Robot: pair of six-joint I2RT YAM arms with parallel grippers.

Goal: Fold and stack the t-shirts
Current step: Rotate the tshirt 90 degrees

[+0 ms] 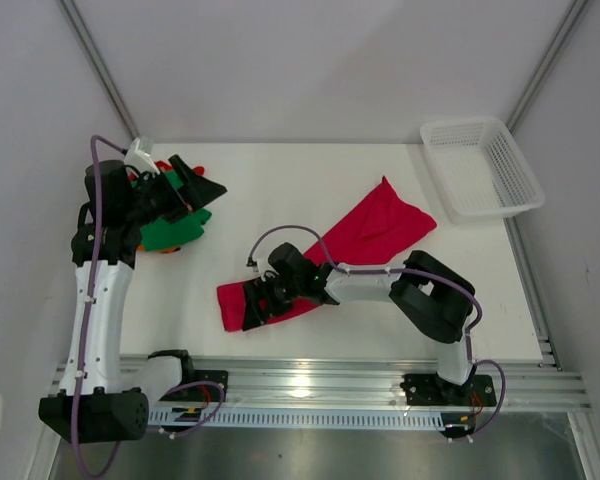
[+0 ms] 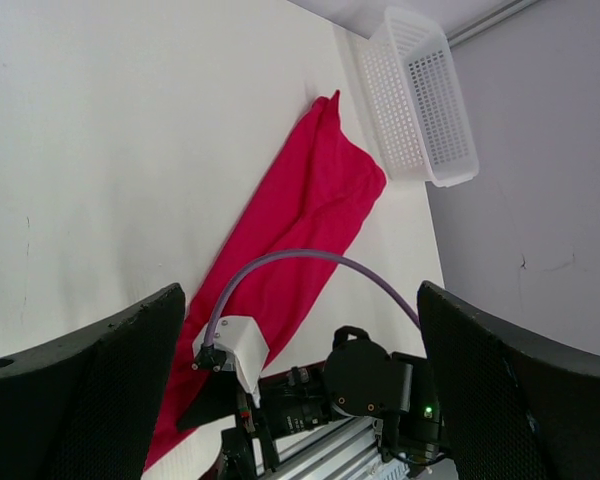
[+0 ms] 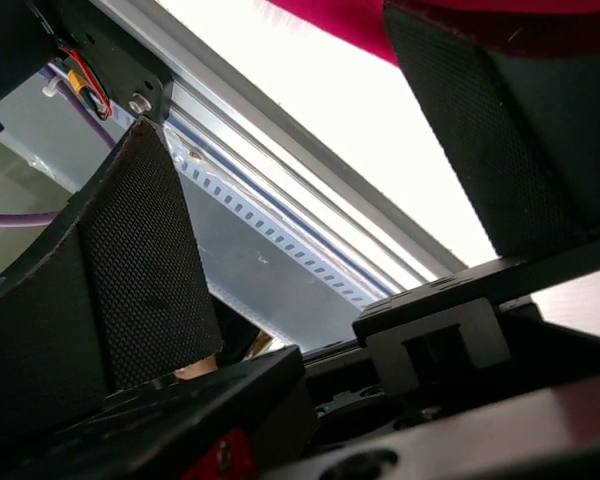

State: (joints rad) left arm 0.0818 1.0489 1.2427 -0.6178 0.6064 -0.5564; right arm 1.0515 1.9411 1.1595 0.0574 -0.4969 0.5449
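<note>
Left of frame: left end effector (image 1: 202,190), released with jaws spread wide, at a heap of t-shirts (image 1: 170,232), green uppermost, by the worktop's (image 1: 280,190) left edge. Centre: right end effector (image 1: 258,300), jaws parted, nothing clamped, on the lower-left end of the diagonally lying crimson t-shirt (image 1: 375,228). Upper right: white basket (image 1: 480,165).

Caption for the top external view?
Right pincer open at near end of crimson t-shirt; left pincer open beside green t-shirt; basket far right.
</note>
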